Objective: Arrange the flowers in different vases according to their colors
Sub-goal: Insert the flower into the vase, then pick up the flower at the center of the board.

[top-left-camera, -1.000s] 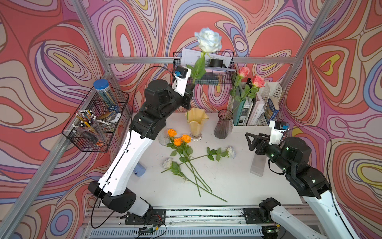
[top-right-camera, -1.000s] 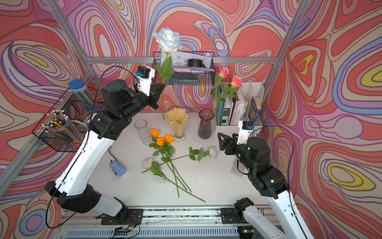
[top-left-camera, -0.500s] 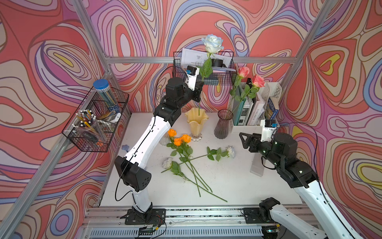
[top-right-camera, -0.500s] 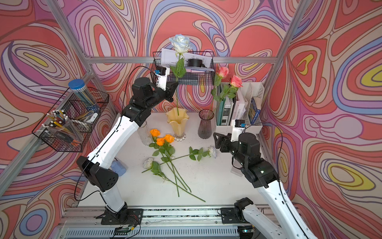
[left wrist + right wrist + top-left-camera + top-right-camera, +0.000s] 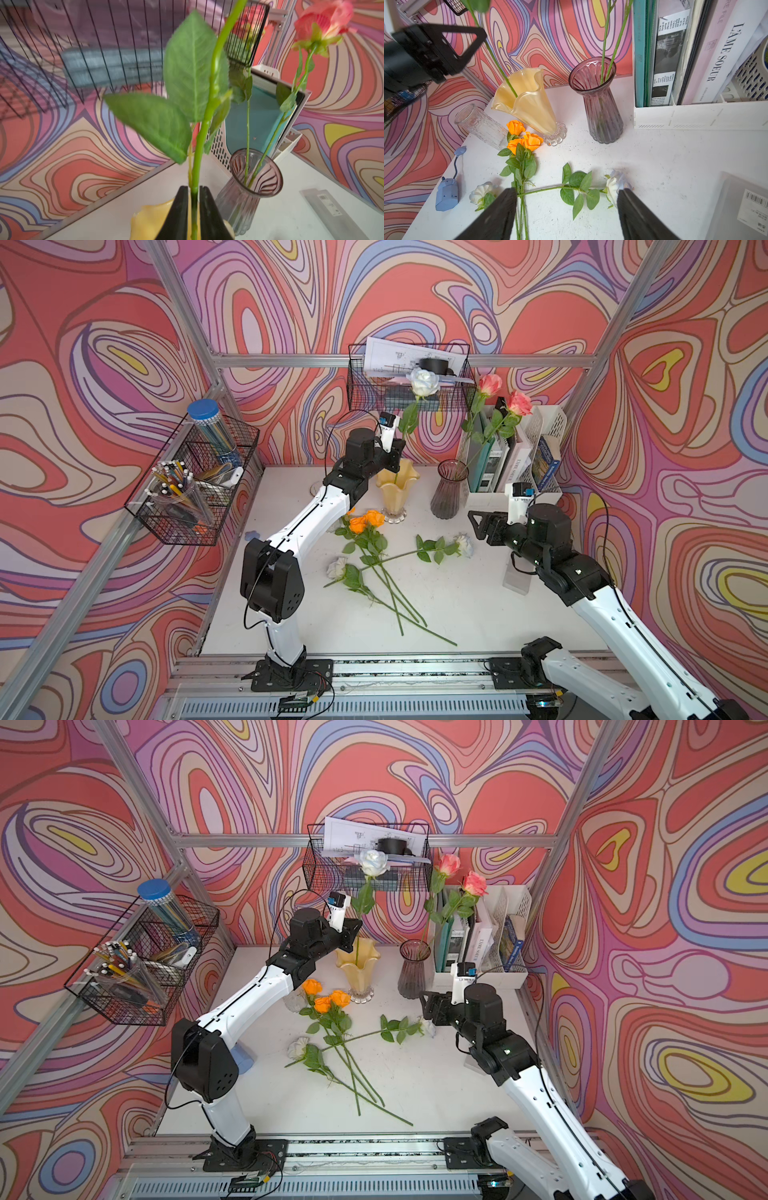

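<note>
A white rose [image 5: 424, 382] [image 5: 373, 862] stands upright with its stem [image 5: 199, 145] down in the creamy yellow vase [image 5: 395, 493] [image 5: 529, 104]. My left gripper [image 5: 194, 188] [image 5: 397, 454] is just above that vase's rim, open a crack, with thin gaps on both sides of the stem. Two pink roses [image 5: 490, 383] stand in the purple vase [image 5: 448, 489] [image 5: 602, 104]. The clear glass cylinder [image 5: 481, 126] is empty. Three orange roses [image 5: 365, 520] and two white roses [image 5: 612, 185] [image 5: 480, 192] lie on the table. My right gripper [image 5: 566, 190] [image 5: 476, 522] hovers open over the nearer white rose.
A wire basket [image 5: 409, 381] hangs on the back wall right behind the standing rose. A white file rack with books [image 5: 511, 456] fills the back right corner. A pen basket [image 5: 191, 485] hangs on the left wall. A blue toy [image 5: 446, 193] and a clear flat pack [image 5: 741, 207] lie on the table.
The left arm swung right and lowered the white rose until its stem went into the yellow vase, then its jaws loosened. The right gripper crept left towards the lying white rose.
</note>
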`<action>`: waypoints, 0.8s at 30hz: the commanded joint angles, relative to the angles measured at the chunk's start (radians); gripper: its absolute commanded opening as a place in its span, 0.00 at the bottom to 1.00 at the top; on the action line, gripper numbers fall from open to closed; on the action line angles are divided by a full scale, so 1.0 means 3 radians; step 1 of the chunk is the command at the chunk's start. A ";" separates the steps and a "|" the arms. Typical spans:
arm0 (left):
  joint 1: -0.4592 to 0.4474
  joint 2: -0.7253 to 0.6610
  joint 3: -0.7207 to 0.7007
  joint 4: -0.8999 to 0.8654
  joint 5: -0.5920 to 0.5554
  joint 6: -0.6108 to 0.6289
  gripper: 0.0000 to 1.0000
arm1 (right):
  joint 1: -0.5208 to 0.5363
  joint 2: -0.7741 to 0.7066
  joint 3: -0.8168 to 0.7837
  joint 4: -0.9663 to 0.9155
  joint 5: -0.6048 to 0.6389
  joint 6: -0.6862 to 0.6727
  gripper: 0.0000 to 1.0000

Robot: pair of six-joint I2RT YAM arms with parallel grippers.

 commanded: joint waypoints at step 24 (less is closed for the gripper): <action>-0.0828 -0.1423 -0.1331 -0.1955 -0.0511 0.1095 0.69 | -0.0013 -0.0234 0.0021 -0.0259 0.0113 0.0017 0.78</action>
